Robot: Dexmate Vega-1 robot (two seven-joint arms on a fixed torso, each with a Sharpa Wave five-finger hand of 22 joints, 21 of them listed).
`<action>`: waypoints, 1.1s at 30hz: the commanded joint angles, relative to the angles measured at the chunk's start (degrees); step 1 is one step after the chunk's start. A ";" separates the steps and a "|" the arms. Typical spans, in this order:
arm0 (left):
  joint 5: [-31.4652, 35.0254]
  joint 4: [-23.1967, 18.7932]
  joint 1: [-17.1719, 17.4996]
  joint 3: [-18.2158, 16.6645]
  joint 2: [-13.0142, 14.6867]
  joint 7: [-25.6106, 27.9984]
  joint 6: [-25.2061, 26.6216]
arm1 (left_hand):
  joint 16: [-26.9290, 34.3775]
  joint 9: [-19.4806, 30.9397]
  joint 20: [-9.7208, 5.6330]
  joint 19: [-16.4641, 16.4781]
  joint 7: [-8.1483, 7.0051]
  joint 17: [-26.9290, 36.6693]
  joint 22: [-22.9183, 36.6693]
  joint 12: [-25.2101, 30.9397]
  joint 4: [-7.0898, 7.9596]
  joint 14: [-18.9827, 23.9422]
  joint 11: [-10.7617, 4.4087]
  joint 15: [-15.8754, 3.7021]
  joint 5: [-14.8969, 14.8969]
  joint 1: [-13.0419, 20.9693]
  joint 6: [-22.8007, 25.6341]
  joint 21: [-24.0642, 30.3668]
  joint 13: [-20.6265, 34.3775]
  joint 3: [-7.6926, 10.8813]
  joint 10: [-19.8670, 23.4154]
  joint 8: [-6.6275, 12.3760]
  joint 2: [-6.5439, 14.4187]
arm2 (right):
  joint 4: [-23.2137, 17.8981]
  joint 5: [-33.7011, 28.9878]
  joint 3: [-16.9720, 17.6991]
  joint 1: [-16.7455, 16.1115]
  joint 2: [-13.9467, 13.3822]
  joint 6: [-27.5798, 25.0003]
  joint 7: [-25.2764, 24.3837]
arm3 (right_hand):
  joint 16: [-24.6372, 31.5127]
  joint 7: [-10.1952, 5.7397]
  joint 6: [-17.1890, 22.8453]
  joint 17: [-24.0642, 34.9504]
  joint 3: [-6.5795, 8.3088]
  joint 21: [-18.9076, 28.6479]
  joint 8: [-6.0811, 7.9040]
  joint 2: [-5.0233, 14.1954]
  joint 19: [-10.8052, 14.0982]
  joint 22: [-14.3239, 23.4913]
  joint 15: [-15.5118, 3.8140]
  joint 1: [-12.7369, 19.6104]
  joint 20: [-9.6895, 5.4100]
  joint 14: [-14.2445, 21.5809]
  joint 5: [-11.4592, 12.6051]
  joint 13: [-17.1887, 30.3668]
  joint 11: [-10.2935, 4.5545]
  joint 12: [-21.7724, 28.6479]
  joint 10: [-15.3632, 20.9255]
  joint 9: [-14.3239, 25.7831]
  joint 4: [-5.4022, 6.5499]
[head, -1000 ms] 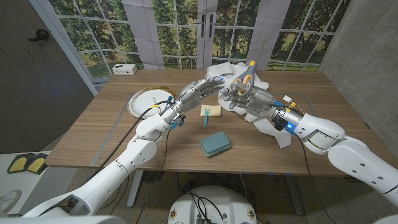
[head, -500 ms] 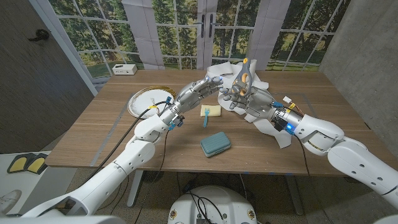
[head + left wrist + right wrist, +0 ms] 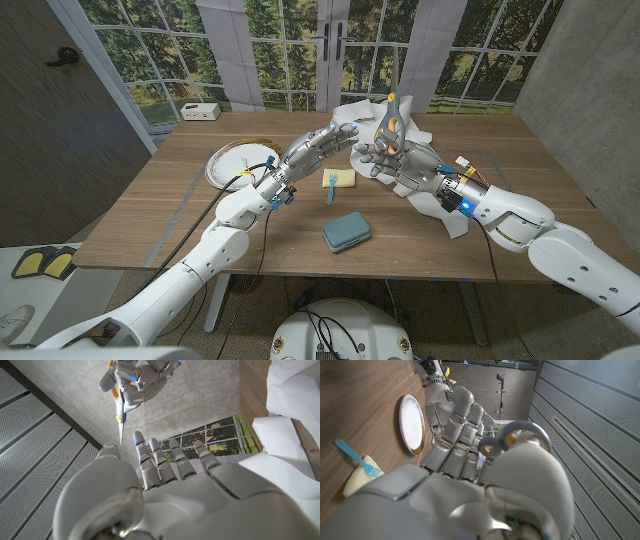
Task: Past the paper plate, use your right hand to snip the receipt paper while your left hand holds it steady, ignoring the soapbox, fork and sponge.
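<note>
Now my right hand [image 3: 385, 152] grips the scissors [image 3: 392, 118], raised above the receipt paper [image 3: 352, 117] at the worktop's [image 3: 180, 215] far edge. My left hand [image 3: 318, 146] reaches there; whether it grasps, I cannot tell. I'd steady paper, then lower blades squarely.

Right hand [image 3: 385, 152] hides much receipt paper [image 3: 345, 118].

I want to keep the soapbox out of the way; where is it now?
In the head view the teal soapbox lies near the table's front edge, about mid-table, just in front of the blue fork and yellow sponge, untouched.
</note>
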 commanded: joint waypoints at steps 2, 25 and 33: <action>-0.06 -0.17 0.32 0.04 -0.21 0.40 -0.18 | 0.49 0.12 0.38 0.01 -0.15 0.15 0.11 0.31 -0.11 0.47 0.00 -5.85 -0.06 0.30 0.28 0.36 0.34 0.33 0.52 -0.15 0.63 | -0.74 -0.91 0.31 -0.66 -0.70 -0.42 -0.97 | 1.31 -0.10 -1.73 0.74 0.59 0.09 14.86 0.75 0.36 0.14 -5.44 1.15 -5.93 1.65 0.23 1.60 -4.82 2.11 7.97 5.33 -0.42; -0.13 -2.04 2.38 -0.75 1.81 0.39 -0.90 | 0.52 0.10 0.36 0.11 -0.18 0.25 0.14 0.47 -0.15 0.50 -0.22 -5.91 -0.07 0.29 0.98 0.38 0.38 0.47 1.10 -0.04 0.94 | -0.65 -0.28 -0.54 -0.80 0.05 0.01 -0.29 | 1.04 0.56 -0.89 9.65 4.77 4.15 18.23 1.00 -1.29 1.14 -5.85 4.79 -6.09 8.04 -1.30 29.08 -7.14 15.45 -1.08 -4.20 -1.97; -0.43 -2.40 2.88 -0.85 2.08 0.11 -1.21 | 0.54 0.10 0.36 0.14 -0.31 0.27 0.15 0.47 -0.18 0.56 -0.26 -5.93 -0.08 0.31 1.11 0.39 0.39 0.51 1.17 -0.05 1.01 | -0.78 -0.73 -0.12 -2.07 -0.02 0.86 -0.14 | 1.89 0.66 0.05 11.19 5.15 5.91 14.97 0.65 -1.10 1.19 -5.86 4.88 -6.07 8.36 -1.53 22.97 -7.46 8.82 -1.54 -9.91 -2.31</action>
